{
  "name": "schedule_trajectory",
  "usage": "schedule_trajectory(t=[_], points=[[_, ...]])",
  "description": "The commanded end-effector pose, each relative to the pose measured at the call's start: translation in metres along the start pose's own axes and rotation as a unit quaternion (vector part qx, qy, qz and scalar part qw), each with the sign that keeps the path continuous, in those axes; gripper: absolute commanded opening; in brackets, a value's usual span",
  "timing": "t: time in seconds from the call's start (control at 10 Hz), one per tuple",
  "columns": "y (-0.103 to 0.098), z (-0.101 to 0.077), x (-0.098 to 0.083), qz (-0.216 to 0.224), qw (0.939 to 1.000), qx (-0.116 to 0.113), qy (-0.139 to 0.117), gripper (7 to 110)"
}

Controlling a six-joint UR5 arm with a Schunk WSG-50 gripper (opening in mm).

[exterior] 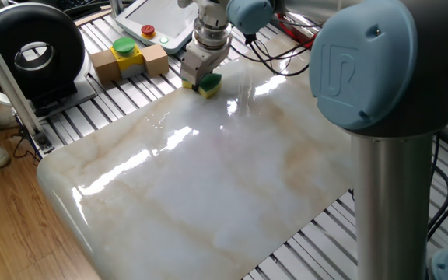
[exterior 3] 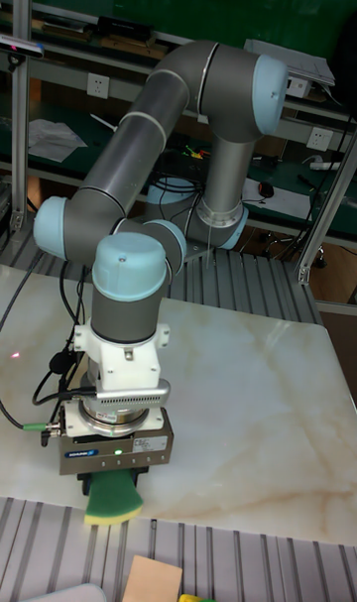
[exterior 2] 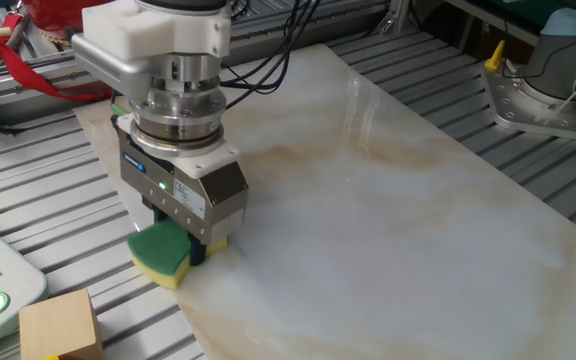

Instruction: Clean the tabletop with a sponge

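Observation:
The sponge (exterior: 209, 84) (exterior 2: 161, 252) (exterior 3: 112, 501), green on top and yellow below, rests on the tabletop (exterior: 232, 171) (exterior 2: 408, 200) (exterior 3: 248, 423) at one corner, close to the slab's edge. My gripper (exterior: 198, 75) (exterior 2: 183, 243) (exterior 3: 111, 483) points straight down and is shut on the sponge, its fingers pinching the block from both sides. In the other fixed view part of the sponge sticks out past the gripper body towards the slatted surface.
Wooden blocks with a yellow-and-green button (exterior: 128, 56) stand on the ribbed metal slats beside the slab's corner. A white pendant (exterior: 155, 22) lies behind them. Red and black cables (exterior: 286, 39) trail near the slab's far edge. The arm's grey column (exterior: 387, 202) rises at the right.

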State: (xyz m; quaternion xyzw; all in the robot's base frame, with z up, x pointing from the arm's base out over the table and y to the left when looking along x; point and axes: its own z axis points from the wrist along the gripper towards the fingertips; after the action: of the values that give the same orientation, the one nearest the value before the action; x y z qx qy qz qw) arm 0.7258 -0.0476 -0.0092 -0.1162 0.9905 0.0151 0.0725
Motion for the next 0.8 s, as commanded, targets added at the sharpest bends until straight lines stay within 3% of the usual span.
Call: schedule_trajectory(t=[0.0, 0.7], points=[[-0.015, -0.002, 0.007, 0.005, 0.9994, 0.028, 0.018, 7], [-0.004, 0.002, 0.002, 0.017, 0.9997, 0.014, 0.009, 7]])
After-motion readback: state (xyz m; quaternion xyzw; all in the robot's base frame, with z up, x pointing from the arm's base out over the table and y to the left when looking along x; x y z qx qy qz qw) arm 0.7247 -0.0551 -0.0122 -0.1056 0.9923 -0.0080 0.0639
